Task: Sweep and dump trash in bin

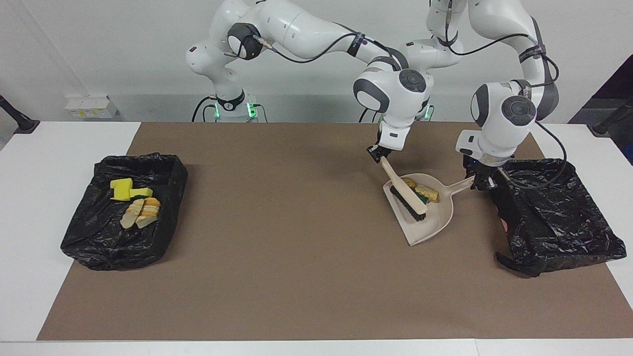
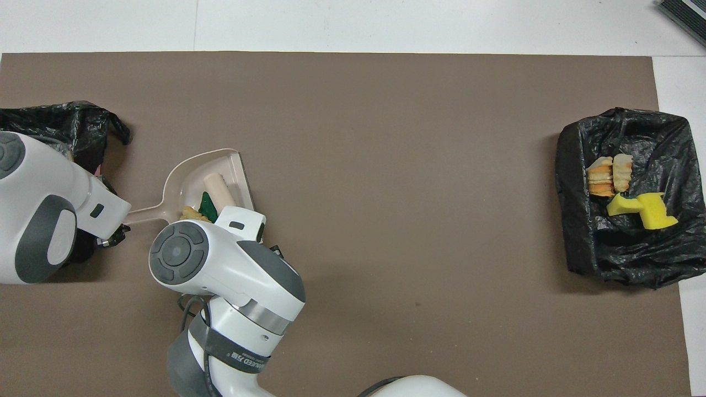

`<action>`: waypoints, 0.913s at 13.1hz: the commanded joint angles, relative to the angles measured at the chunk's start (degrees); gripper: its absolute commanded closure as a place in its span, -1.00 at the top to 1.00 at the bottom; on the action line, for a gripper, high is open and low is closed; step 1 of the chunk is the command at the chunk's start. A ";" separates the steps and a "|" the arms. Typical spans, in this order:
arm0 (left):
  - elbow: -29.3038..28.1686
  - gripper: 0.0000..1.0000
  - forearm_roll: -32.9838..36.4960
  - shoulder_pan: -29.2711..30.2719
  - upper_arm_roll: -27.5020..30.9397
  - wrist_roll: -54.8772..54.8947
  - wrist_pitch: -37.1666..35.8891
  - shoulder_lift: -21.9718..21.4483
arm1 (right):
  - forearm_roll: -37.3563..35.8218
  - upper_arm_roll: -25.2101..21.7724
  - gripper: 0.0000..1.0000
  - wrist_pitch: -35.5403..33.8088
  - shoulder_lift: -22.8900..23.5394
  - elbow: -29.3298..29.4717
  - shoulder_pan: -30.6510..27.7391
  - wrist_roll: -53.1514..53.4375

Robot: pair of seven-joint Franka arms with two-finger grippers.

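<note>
At 9 o'clock in the facing view, black-lined bin (image 1: 123, 210) is sitting with yellow sponge pieces (image 1: 129, 189) and cream bread chunks (image 1: 141, 211) lying inside. At 3 o'clock, beige dustpan (image 1: 425, 215) is carrying a green-backed sponge (image 1: 422, 198), cream chunk (image 1: 428, 192) and orange-brown lump (image 1: 408, 182). Right gripper (image 1: 378, 153) is clenching the brush (image 1: 403, 193), bristles resting in the pan. Left gripper (image 1: 478, 179) is grasping the dustpan handle. Second black bin (image 1: 549, 212) is sitting just beside it. Overhead view is hiding the lump under the right arm; facing view is showing it.
</note>
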 commanded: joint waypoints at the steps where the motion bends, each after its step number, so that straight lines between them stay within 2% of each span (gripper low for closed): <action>1: 0.54 -1.00 -3.93 1.58 0.20 -0.68 -0.29 -2.02 | 0.54 0.44 -1.00 -0.38 -5.07 -4.38 -2.62 -0.10; 4: 0.54 -1.00 -9.29 4.39 0.11 -0.07 -1.70 -3.33 | 0.45 0.44 -1.00 -0.02 -5.51 -4.99 -2.62 3.24; 9: 0.71 -1.00 -12.29 6.15 0.29 -0.07 -3.10 -4.21 | -1.22 0.09 -1.00 0.59 -5.78 -5.35 -1.92 2.64; 12: 0.80 -1.00 -13.86 8.43 0.47 0.28 -5.29 -5.35 | -5.26 0.44 -1.00 1.90 -5.69 -5.43 -2.00 -0.08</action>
